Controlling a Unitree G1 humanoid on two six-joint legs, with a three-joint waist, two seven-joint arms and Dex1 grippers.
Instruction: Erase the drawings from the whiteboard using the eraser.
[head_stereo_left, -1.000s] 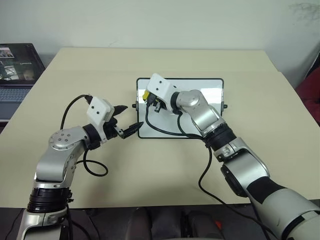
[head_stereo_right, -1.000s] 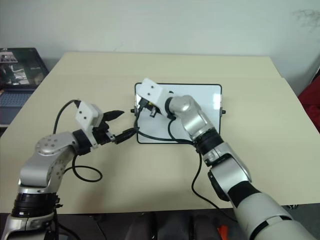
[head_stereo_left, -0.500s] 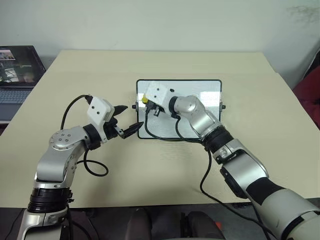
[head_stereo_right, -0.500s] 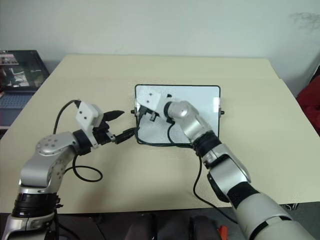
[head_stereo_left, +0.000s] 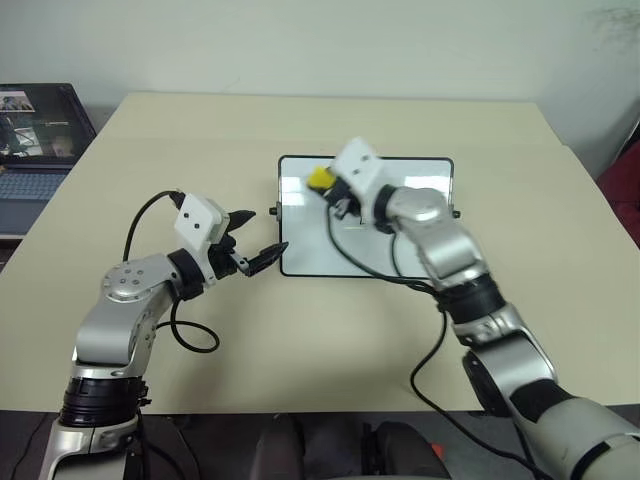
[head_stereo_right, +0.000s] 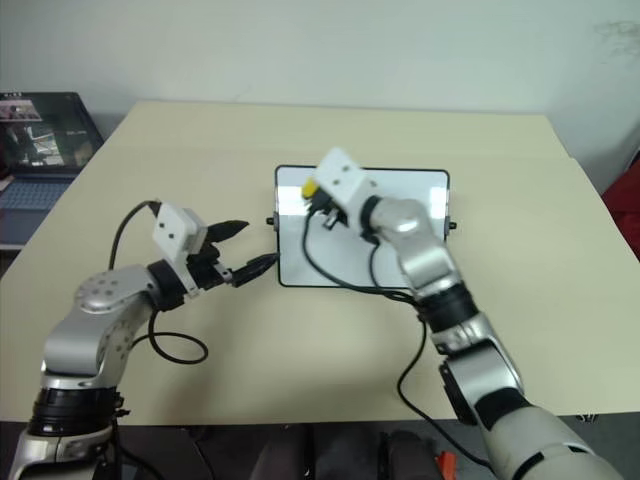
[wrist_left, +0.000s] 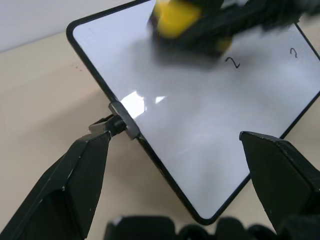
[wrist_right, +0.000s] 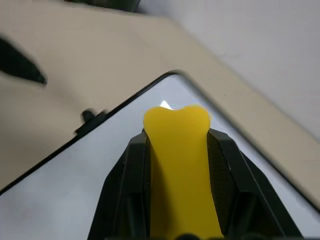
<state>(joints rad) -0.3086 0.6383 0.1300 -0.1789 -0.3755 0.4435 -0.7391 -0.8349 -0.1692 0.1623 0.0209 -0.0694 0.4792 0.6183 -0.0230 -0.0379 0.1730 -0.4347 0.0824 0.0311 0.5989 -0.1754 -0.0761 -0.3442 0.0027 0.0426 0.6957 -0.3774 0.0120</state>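
We're looking at an office or a plain test room: a wide, pale beige laminate bench (head_stereo_left: 300, 340) stands against a bare white painted wall (head_stereo_left: 320, 45). An open dark laptop (head_stereo_left: 35, 135) with a lit screen sits off to the left side, and something dark red (head_stereo_left: 622, 195) shows at the right edge.

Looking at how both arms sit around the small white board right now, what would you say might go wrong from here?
The right gripper pinches the small yellow block eraser hard enough to bow it, so a firm wipe might squeeze it out.

Small dark marker squiggles remain on the glossy white board with a thin dark frame, so a pass could miss them.

The open left gripper flanks the board's edge by its black side knob without clamping it, so a wipe might slide the board.
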